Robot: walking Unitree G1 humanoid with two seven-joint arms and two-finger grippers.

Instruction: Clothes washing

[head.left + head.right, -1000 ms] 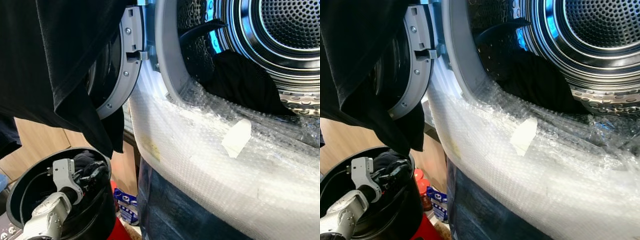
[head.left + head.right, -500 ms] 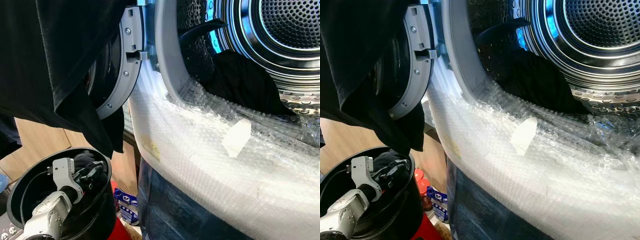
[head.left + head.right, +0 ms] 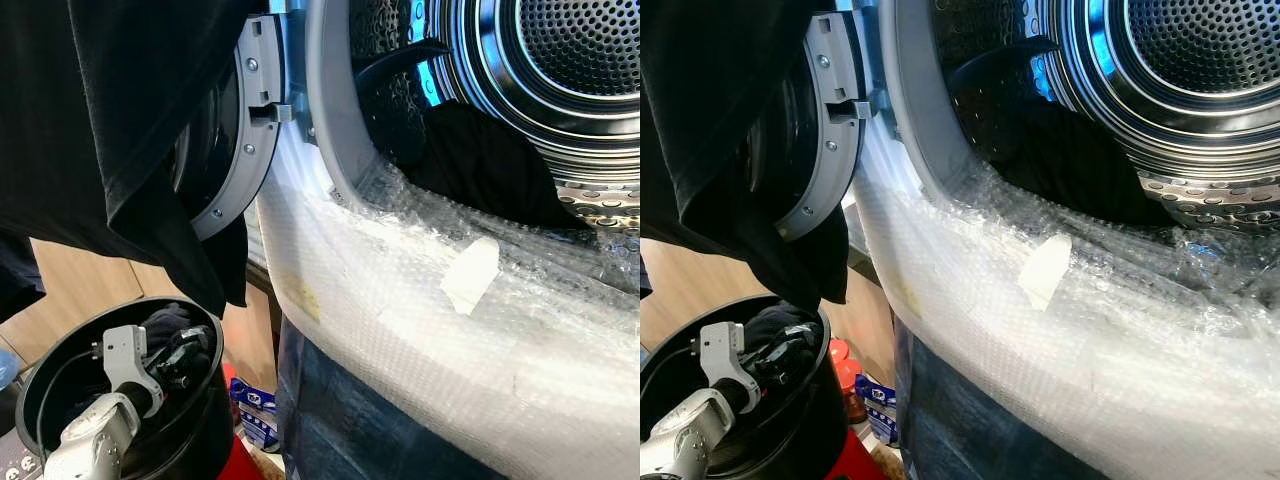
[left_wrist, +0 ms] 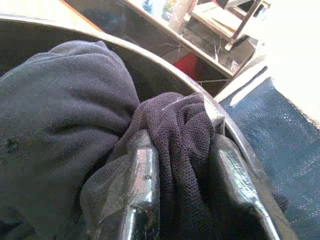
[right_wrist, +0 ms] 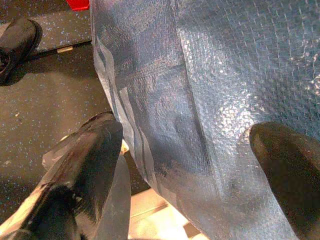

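A: Our left gripper is down in the black bucket, its 2 fingers pinched on a fold of the dark garment that lies there.

B: We think the fold is thick, but it may slip out when we lift. The cloth could also catch on the bucket rim.

A: Another dark cloth hangs over the open washer door and may snag on the way to the drum.

B: Our right gripper is spread wide and holds nothing, beside the blue film.
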